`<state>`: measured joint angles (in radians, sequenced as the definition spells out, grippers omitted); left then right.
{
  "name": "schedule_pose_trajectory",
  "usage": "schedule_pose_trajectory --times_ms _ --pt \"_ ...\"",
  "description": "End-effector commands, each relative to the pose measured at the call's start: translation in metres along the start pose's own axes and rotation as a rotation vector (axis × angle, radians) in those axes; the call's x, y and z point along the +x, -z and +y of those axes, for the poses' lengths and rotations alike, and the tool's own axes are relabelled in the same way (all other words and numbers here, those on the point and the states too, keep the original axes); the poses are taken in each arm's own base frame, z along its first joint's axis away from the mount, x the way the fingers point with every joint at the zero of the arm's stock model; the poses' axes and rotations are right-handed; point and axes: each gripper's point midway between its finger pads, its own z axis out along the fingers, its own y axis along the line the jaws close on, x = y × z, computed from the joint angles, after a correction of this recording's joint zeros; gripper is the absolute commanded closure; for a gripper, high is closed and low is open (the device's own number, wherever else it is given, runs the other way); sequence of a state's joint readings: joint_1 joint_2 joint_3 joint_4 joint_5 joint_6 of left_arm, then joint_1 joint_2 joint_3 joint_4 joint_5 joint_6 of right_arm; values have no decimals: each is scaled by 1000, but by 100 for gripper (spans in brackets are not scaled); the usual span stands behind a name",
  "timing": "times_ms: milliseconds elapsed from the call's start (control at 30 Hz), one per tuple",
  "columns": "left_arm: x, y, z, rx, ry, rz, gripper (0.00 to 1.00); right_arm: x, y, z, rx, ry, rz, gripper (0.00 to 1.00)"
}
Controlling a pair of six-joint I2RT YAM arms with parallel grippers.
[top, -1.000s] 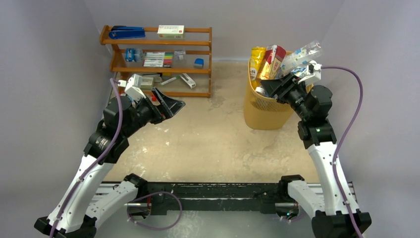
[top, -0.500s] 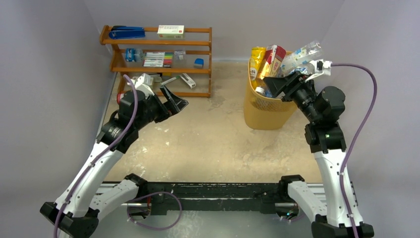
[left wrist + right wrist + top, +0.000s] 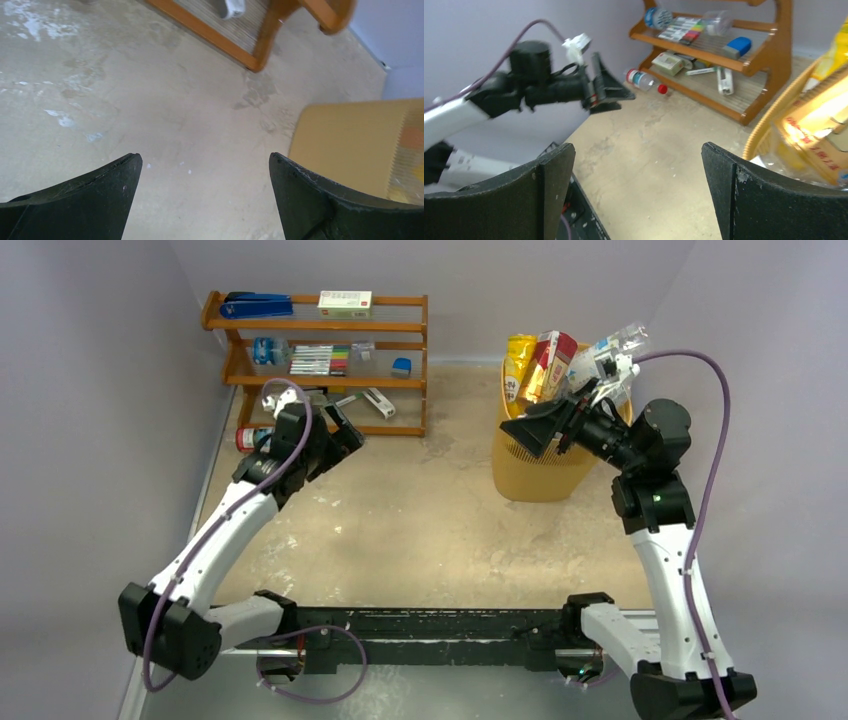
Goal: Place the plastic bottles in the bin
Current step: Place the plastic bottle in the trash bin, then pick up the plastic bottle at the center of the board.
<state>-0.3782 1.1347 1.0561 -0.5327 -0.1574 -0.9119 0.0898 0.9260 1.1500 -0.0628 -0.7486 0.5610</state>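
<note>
Left end effector (image 3: 343,430) and right end effector (image 3: 537,422) gape wide apart, empty; one bottle (image 3: 252,437) lies by the left edge of the desk (image 3: 420,530), bin (image 3: 540,475) heaped.

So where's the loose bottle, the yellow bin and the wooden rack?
loose bottle (image 3: 642,80): right wrist view, its labelled body.
yellow bin (image 3: 540,476): top view, its slotted wall.
wooden rack (image 3: 424,360): top view, right upright post.

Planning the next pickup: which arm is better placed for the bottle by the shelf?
Left: the bottle lies beside that arm; the right jaws are across the table at the bin.
</note>
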Motion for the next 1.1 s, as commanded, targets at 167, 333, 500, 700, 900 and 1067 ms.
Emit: schedule_pose_trajectory --times_ms 167,333,500,700,900,1067 --pt "-59 -48 44 -133 163 -118 1 -16 28 74 -240 196 9 0" --pt "-77 -69 79 -190 241 -151 1 -15 36 88 -288 228 32 0" --pt "-96 -87 111 -234 304 -171 0 -13 42 97 -322 256 51 0" --pt "-117 -101 152 -292 400 -197 0 -6 42 93 -321 241 56 0" --pt "-135 -114 180 -353 479 -237 0 -1 41 89 -318 234 60 0" --pt "-136 -137 208 -397 554 -242 0 3 39 86 -320 232 68 0"
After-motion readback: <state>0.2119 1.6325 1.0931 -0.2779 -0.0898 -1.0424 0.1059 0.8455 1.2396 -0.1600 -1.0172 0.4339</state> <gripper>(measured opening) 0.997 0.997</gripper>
